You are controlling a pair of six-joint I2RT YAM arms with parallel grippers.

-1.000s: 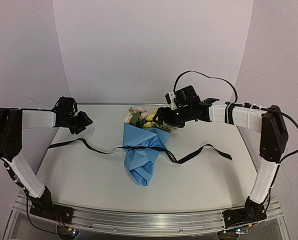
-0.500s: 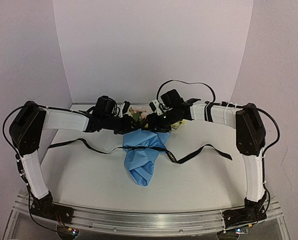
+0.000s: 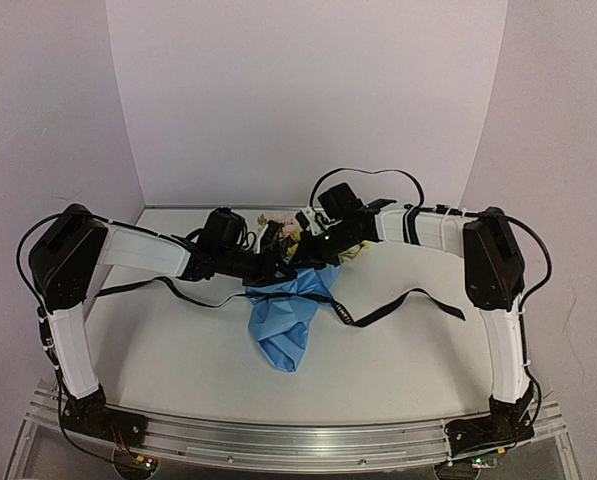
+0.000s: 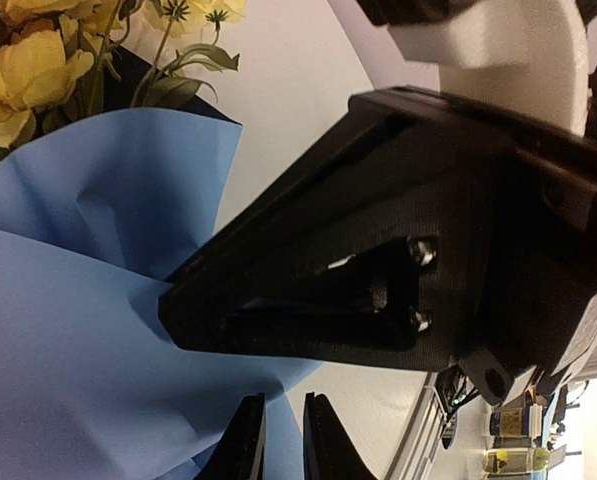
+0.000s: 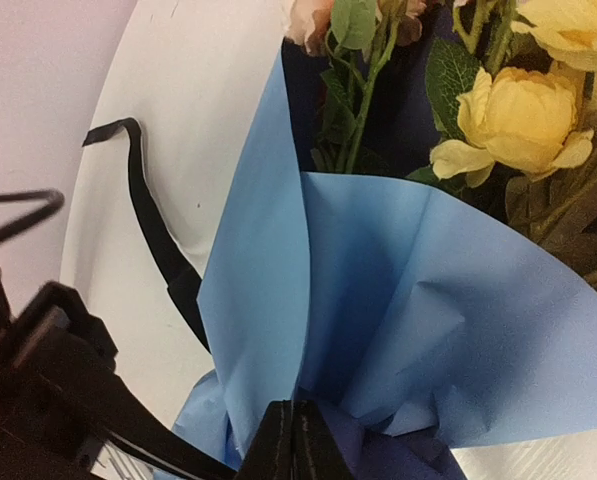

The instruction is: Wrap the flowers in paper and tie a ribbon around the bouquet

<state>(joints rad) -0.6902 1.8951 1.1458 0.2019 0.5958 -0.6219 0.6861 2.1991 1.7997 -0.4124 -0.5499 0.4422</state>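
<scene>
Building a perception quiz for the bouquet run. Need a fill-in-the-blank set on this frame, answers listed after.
1. The paper around the flowers is light ____ on its outer face.
2. The ribbon lying on the table is ____ in colour.
3. The biggest bloom in the right wrist view is ____.
4. In the top view, the ribbon trails away from the paper on ____ sides.

Missing words: blue; black; yellow; both.

Top cam: high past stem end of bouquet (image 3: 288, 315), looking down. Wrist cams: v. close either side; all share it.
</scene>
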